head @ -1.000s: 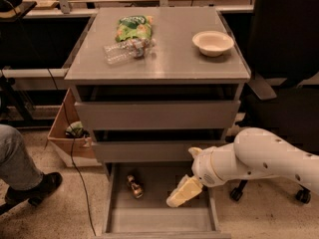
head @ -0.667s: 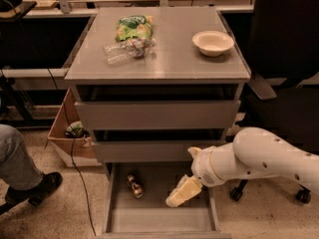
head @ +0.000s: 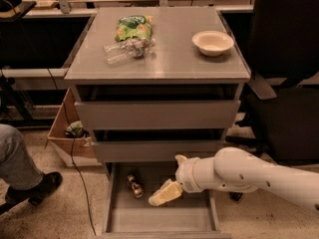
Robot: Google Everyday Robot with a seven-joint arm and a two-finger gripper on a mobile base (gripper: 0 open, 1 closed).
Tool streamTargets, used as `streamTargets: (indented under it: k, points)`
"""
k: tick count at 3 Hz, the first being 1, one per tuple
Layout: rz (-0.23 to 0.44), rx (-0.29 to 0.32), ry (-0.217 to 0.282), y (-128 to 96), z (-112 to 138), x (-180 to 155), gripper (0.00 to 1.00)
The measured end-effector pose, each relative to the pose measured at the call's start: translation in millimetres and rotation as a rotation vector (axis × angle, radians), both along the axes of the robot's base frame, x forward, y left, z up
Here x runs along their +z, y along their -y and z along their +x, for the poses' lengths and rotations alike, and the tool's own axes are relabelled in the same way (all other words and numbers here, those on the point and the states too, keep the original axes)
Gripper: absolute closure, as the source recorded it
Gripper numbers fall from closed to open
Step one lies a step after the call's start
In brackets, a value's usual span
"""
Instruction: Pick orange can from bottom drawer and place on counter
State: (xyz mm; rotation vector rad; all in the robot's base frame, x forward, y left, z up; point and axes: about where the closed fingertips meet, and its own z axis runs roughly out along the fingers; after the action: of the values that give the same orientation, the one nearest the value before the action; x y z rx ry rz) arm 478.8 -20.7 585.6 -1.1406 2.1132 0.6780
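The orange can [head: 133,185] lies on its side in the open bottom drawer [head: 159,219], at the back left of the grey tray. My gripper [head: 164,193] hangs over the drawer's middle, just right of the can and apart from it, and holds nothing I can see. My white arm [head: 249,176] comes in from the right. The counter [head: 169,59] is the grey top of the cabinet, above the two shallower drawers, which are slightly ajar.
On the counter lie a clear plastic bottle [head: 124,50], a green snack bag [head: 133,28] and a white bowl [head: 213,42]. A black chair [head: 284,83] stands to the right. A person's leg and shoe [head: 25,176] and a cardboard box [head: 65,133] are to the left.
My gripper has moved left and slightly down over the drawer, closer to the orange can. The can and the things on the counter have not moved.
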Motion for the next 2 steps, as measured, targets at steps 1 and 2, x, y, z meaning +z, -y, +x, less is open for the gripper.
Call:
streamTargets:
  k: [1,2]
  points:
    - [0.057,-0.025,0.016,-29.3,31.1,-45.2,0.00]
    - [0.080,-0.046,0.029,-53.1,55.1,-96.0,0.00]
